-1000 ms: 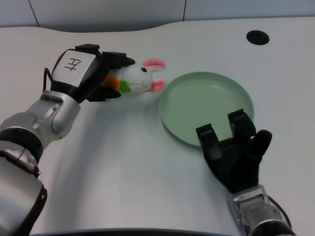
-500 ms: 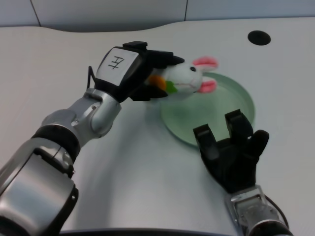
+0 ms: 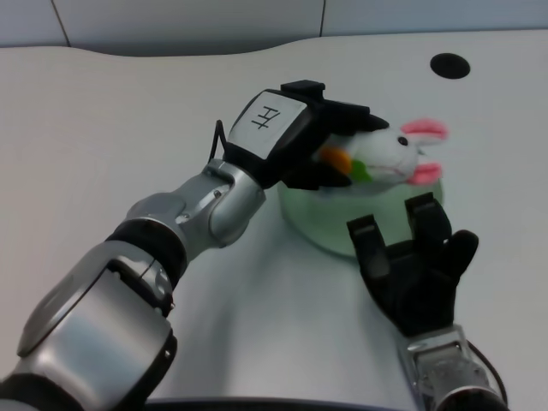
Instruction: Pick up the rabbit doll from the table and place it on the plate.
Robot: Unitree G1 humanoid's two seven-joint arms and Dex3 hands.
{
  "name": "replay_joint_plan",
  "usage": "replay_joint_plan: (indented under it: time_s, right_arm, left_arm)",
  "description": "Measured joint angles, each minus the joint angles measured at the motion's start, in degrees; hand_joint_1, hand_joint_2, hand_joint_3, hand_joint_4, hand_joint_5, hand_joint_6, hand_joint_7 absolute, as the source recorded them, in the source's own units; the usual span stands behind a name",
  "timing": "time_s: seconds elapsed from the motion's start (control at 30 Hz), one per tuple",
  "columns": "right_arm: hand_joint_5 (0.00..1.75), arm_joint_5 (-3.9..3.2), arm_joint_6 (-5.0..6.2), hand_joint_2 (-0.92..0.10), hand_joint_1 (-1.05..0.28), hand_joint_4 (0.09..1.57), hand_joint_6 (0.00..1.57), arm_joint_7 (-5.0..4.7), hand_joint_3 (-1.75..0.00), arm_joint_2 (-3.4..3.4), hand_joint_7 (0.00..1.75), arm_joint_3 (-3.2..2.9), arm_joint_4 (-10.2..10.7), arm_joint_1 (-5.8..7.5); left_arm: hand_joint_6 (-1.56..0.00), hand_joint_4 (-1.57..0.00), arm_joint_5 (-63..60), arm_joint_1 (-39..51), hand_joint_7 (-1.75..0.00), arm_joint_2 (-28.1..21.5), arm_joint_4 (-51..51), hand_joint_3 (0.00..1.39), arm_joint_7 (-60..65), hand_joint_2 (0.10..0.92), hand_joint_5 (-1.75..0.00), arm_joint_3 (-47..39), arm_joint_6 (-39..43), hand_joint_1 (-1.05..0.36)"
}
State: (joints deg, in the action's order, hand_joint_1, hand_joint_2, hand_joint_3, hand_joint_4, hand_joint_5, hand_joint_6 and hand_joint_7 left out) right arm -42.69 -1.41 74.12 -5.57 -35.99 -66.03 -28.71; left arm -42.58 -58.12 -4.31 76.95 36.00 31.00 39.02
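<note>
Head view. Left hand point(image 3: 312, 141): fingers wrapped round the rabbit doll point(image 3: 390, 158), grasping it by the body. Rabbit doll: white, pink ears, orange and green trim at the chest; carried over the green plate point(image 3: 330, 224), head toward the picture's right; whether it touched the plate could not be told. Plate: on the white table point(image 3: 128, 111), partly hidden by hand and doll.

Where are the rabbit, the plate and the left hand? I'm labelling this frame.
rabbit point(image 3: 390, 157), head view, on its white head.
plate point(image 3: 321, 218), head view, on the green rim at its near left.
left hand point(image 3: 312, 137), head view, on the black back of the hand holding the rabbit.
</note>
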Motion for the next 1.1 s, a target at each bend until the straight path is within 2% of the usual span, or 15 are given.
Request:
replay_joint_plan:
  time_s: [0.03,0.07,0.1,0.23,0.27,0.33,0.4,0.47,0.53,0.6,0.63,0.73,0.93,1.03,1.1]
  right_arm:
    - [1.75,-0.25,0.03,-0.89,-0.45,0.91,0.80,0.27,-0.02,-0.02,1.58,-0.02,0.1,0.07]
    - [1.75,-0.31,0.11,-0.90,-0.46,0.90,0.81,0.45,-0.02,-0.04,1.57,0.01,0.2,0.15]
    - [1.75,-0.36,0.13,-0.88,-0.45,0.91,0.83,0.50,-0.01,-0.05,1.53,0.04,0.4,0.23]
    - [1.75,-0.56,0.01,-0.88,-0.45,0.91,0.85,0.49,-0.01,-0.10,1.49,0.16,0.8,0.49]
    - [1.75,-0.58,0.08,-0.89,-0.46,0.91,0.83,0.49,-0.01,-0.12,1.53,0.15,0.9,0.57]
    - [1.75,-0.58,0.63,-0.89,-0.47,0.91,0.79,0.50,-0.01,-0.16,1.61,0.20,1.1,0.65]
    - [1.75,-0.57,1.32,-0.90,-0.47,0.91,0.77,0.52,-0.02,-0.17,1.62,0.23,1.2,0.70]
    - [1.75,-0.58,1.44,-0.90,-0.46,0.90,0.79,0.53,-0.01,-0.18,1.55,0.25,1.2,0.71]
    - [1.75,-0.58,1.49,-0.89,-0.46,0.91,0.87,0.53,-0.01,-0.18,1.38,0.27,1.1,0.71]
    - [1.75,-0.54,1.75,-0.89,-0.47,0.91,0.88,0.48,-0.01,-0.18,1.38,0.38,1.1,0.71]
    - [1.75,-0.53,1.81,-0.89,-0.46,0.91,0.84,0.46,-0.01,-0.18,1.49,0.42,1.1,0.71]
    - [1.75,-0.54,1.81,-0.89,-0.46,0.91,0.79,0.46,-0.01,-0.18,1.60,0.46,1.1,0.71]
    - [1.75,-0.54,0.68,-0.88,-0.45,0.91,0.84,0.54,-0.01,-0.19,1.49,0.74,0.9,0.63]
    - [1.75,-0.47,0.59,-0.89,-0.46,0.91,0.85,0.53,-0.01,-0.19,1.50,0.98,0.8,0.62]
    - [1.75,-0.45,0.59,-0.89,-0.45,0.92,0.88,0.51,-0.01,-0.18,1.39,1.08,0.7,0.62]
  left_arm:
    - [-0.75,-0.53,0.0,0.0,-0.67,0.3,0.0,0.00,0.0,0.876,-1.33,0.1,-0.2,-0.28]
    - [-0.71,-0.49,0.0,0.0,-0.67,0.5,0.0,0.00,-0.2,0.871,-1.25,0.2,-0.8,-0.31]
    - [-0.62,-0.40,-0.1,0.0,-0.58,0.8,0.1,0.00,-0.5,0.886,-1.08,0.4,-1.7,-0.38]
    - [-0.58,-0.35,-0.9,0.0,-0.49,0.9,0.4,0.00,-1.9,0.897,-0.95,1.3,-4.5,-0.43]
    - [-0.31,-0.14,-1.1,-0.1,-0.33,1.0,0.4,0.13,-2.6,0.911,-0.59,1.5,-5.4,-0.62]
    - [-0.11,-0.03,-1.9,-0.4,-0.17,1.1,0.7,0.30,-5.3,0.919,-0.22,2.6,-9.1,-0.79]
    - [-0.03,-0.01,-2.6,-0.4,-0.08,1.2,1.1,0.43,-7.0,0.920,-0.06,3.2,-12.0,-0.87]
    - [-0.01,0.00,-3.0,-0.4,-0.02,1.2,1.1,0.55,-7.6,0.921,-0.01,3.5,-13.3,-0.95]
    - [0.00,0.00,-3.0,-0.4,0.00,1.2,1.1,0.65,-7.7,0.921,0.00,3.6,-13.7,-1.00]
    - [0.00,0.00,-3.0,-0.4,0.00,1.2,1.1,0.70,-8.3,0.921,0.00,3.6,-13.8,-1.02]
    - [0.00,0.00,-2.7,-0.4,0.00,1.2,1.1,0.74,-8.8,0.921,0.00,3.4,-13.4,-1.04]
    - [0.00,0.00,-0.8,-0.3,0.00,1.1,1.0,0.78,-10.5,0.921,0.00,1.9,-10.9,-1.05]
    - [0.00,0.00,3.6,2.0,0.00,0.4,0.2,0.83,-13.0,0.921,0.00,-1.8,-5.1,-1.05]
    - [0.00,0.00,7.1,3.7,0.00,-0.4,-0.3,0.82,-15.4,0.921,0.00,-5.0,-2.0,-1.05]
    - [0.00,0.00,11.2,5.1,0.00,-1.1,-0.5,0.79,-19.2,0.921,0.00,-8.4,0.2,-1.05]
